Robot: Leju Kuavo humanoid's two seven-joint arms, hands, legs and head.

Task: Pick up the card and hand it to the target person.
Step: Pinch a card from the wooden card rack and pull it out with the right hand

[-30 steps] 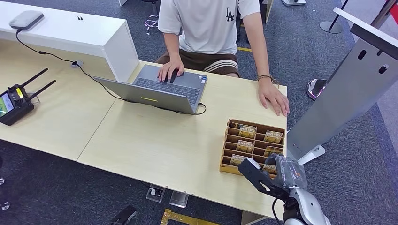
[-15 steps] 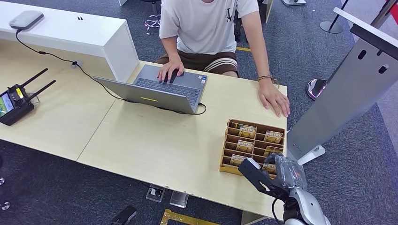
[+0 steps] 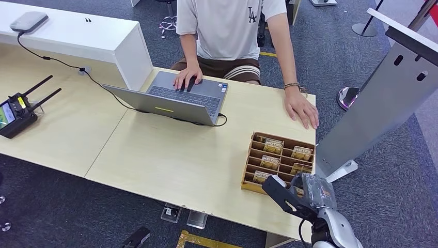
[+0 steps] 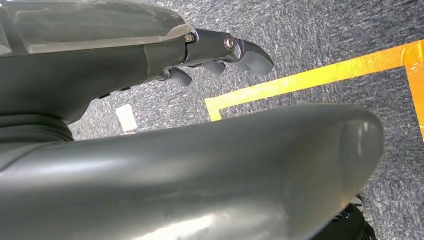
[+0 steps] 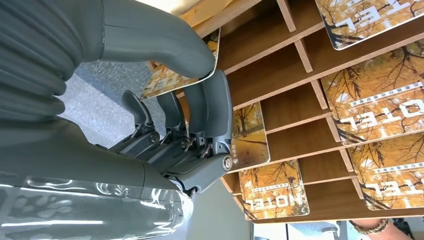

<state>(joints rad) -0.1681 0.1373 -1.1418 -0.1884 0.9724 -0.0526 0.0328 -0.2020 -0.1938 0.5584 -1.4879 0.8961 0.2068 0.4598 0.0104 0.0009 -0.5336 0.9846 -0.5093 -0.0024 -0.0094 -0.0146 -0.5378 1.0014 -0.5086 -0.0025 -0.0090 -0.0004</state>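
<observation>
Right hand (image 3: 302,190), a grey many-fingered unit under a clear plastic cover, stood at the near edge of the brown wooden slotted card rack (image 3: 255,166) on the pale wooden table (image 3: 170,155). Against the picture of a second earlier, the hand had shifted slightly left and back toward the near side; the rack had been nudged slightly, but the grey open laptop (image 3: 170,101) and the seated person's hand (image 3: 302,108) on the table had not moved. That small shift was judged to be the closing phase of the pick, with the handover not yet begun.

From the right wrist camera, the right hand's thumb (image 5: 160,45) lay over one face of an autumn-tree printed hotel card (image 5: 172,77), and the darker fingers (image 5: 212,107) were folded in against the other side. The card appeared pinched between them, grasped rather than merely touched. Whether its lower edge was clear of the front slot could not be told. Other like cards (image 5: 272,197) stood in the neighbouring slots.

Left hand (image 4: 220,50) hung above blue-grey carpet (image 4: 325,30) marked with yellow tape (image 4: 310,80), fingers loosely curled in, holding nothing.

The person in the white shirt (image 3: 227,26) sat across the table, well apart from the card.
</observation>
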